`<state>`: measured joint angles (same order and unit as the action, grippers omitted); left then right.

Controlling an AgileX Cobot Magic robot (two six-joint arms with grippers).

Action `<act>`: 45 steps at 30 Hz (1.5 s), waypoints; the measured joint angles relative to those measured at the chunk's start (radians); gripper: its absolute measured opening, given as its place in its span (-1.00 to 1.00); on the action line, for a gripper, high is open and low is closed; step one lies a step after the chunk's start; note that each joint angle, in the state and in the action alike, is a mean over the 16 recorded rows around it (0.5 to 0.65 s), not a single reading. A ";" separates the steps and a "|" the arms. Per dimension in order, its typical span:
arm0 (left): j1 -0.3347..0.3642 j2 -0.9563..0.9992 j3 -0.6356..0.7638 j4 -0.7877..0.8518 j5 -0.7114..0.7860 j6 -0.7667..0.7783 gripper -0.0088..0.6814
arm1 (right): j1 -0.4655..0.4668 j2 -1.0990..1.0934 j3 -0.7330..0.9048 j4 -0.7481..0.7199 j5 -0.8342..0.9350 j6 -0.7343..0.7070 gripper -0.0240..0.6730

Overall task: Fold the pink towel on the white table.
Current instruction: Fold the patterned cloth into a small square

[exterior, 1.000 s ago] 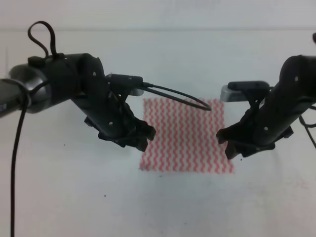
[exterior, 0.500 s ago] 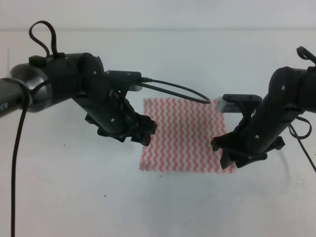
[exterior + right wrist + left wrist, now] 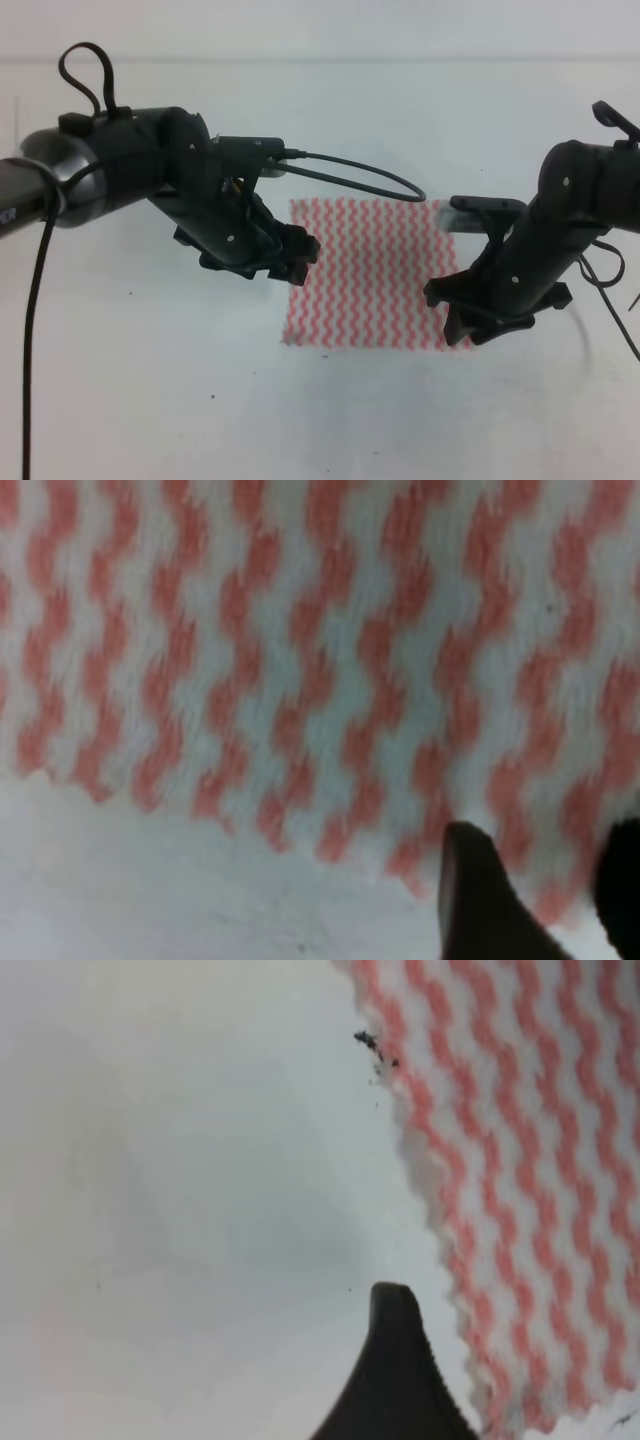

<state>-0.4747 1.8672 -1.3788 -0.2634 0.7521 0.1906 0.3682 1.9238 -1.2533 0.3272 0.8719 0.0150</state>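
Right gripper (image 3: 462,322) over pink towel's (image 3: 375,275) near-right corner.

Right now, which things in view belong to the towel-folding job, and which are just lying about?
Belongs to the job:
- pink towel, lying flat and unfolded
- white table under it
- left gripper at the towel's left edge
- right gripper over the towel's near right corner

Just lying about:
- small dark specks on the table by the towel's edge

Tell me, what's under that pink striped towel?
The pink towel lies flat on the white table, with nothing showing beneath it. The right gripper hides its near right corner.
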 joint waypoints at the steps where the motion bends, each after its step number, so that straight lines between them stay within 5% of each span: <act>1: 0.000 0.002 0.000 0.000 -0.001 0.000 0.37 | 0.000 0.002 0.000 0.000 0.000 0.002 -0.33; 15: 0.000 0.006 0.000 -0.087 0.039 0.048 0.07 | -0.001 0.010 -0.025 0.005 0.001 0.015 -0.91; 22: 0.000 0.031 0.000 -0.149 0.089 0.114 -0.06 | 0.000 0.011 -0.084 0.004 0.019 0.013 -0.97; 45: 0.000 0.100 0.000 -0.166 0.125 0.170 0.04 | -0.001 0.009 -0.168 0.000 0.028 -0.006 -0.98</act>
<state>-0.4747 1.9672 -1.3788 -0.4290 0.8773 0.3604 0.3676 1.9329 -1.4217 0.3270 0.8998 0.0090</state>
